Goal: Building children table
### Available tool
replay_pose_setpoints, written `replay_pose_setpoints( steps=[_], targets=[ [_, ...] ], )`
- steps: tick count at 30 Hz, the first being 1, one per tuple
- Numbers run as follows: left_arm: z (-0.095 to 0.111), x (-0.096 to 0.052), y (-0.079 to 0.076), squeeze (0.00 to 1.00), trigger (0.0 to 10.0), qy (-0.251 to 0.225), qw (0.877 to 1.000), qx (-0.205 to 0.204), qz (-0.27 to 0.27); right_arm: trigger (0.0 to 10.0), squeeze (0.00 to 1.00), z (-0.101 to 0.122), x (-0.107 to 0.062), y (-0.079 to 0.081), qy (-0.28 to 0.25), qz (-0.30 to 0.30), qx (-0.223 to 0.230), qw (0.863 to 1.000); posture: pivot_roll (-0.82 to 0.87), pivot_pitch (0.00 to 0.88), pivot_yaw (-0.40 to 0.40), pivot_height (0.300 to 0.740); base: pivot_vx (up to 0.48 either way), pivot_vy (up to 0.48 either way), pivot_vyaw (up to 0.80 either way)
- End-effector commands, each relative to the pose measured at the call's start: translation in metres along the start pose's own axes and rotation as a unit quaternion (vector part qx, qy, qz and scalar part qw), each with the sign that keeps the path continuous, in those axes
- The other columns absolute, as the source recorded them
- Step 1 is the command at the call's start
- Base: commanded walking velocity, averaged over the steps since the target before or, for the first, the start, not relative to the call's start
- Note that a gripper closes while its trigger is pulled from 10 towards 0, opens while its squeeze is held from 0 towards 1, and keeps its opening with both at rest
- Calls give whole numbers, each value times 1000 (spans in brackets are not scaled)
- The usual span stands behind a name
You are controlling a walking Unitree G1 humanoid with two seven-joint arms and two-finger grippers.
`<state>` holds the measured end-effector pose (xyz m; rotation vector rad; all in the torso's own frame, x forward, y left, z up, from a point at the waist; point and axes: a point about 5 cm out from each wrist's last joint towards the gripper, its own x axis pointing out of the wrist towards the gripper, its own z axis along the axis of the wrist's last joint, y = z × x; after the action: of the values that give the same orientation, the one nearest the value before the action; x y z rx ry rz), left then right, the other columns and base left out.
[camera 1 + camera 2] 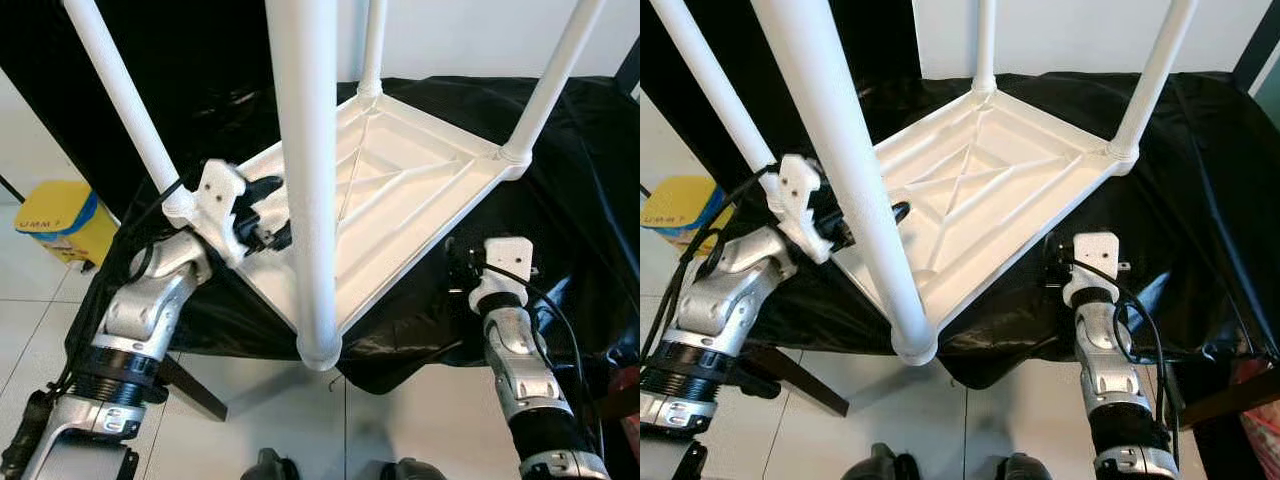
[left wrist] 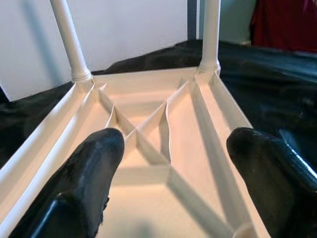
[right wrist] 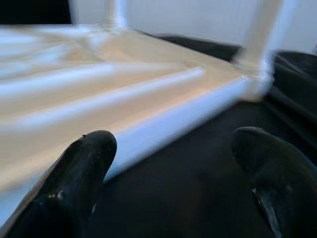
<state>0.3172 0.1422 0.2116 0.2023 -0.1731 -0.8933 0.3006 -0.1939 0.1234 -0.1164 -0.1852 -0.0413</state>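
Nearest to my head camera stands one white table leg (image 1: 305, 180), rising from the near corner of the children's table (image 1: 400, 215), which lies upside down on a black sheet (image 1: 590, 180) spread over a raised surface. Three further legs (image 1: 555, 75) stand upright at the remaining corners, and the ribbed underside of the tabletop faces up, with diagonal stiffeners crossing at its centre.

My left gripper (image 2: 171, 163) sits at the table's left edge, just past the left-hand leg; its two black fingers (image 2: 86, 173) are spread wide and hold nothing, pointing across the ribbed underside toward the far two legs. From the head I see its white wrist housing (image 1: 222, 205) close beside that leg's socket; whether it touches the rim I cannot tell.

My right gripper (image 3: 173, 168) rests low over the black sheet beside the table's right edge, fingers (image 3: 81, 178) likewise wide apart and empty, with the white rim running just beside one fingertip. That wrist picture is blurred.

A yellow container (image 1: 62, 220) stands on the tiled floor (image 1: 30, 330) to the left.
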Motion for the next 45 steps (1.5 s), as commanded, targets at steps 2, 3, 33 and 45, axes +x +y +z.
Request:
replay_pose_setpoints(
  steps=[2,3,33,45],
  targets=[
    [-3,-8,-8,0,10000,15,995,12,-94,10000,0,5,-5,2,-13,25,15,999,-73,76,50,740,0,0,0],
    [-3,-8,-8,0,10000,15,995,12,-94,10000,0,5,-5,2,-13,25,15,999,-73,76,50,740,0,0,0],
    [-85,-43,5,0,10000,295,903,72,-305,10000,0,20,-42,9,-2,204,-15,979,-142,61,79,740,0,0,0],
    [-100,-28,30,0,4627,352,918,32,-180,10000,0,22,-40,16,-2,208,-14,978,-150,48,81,740,0,0,0]
  ],
)
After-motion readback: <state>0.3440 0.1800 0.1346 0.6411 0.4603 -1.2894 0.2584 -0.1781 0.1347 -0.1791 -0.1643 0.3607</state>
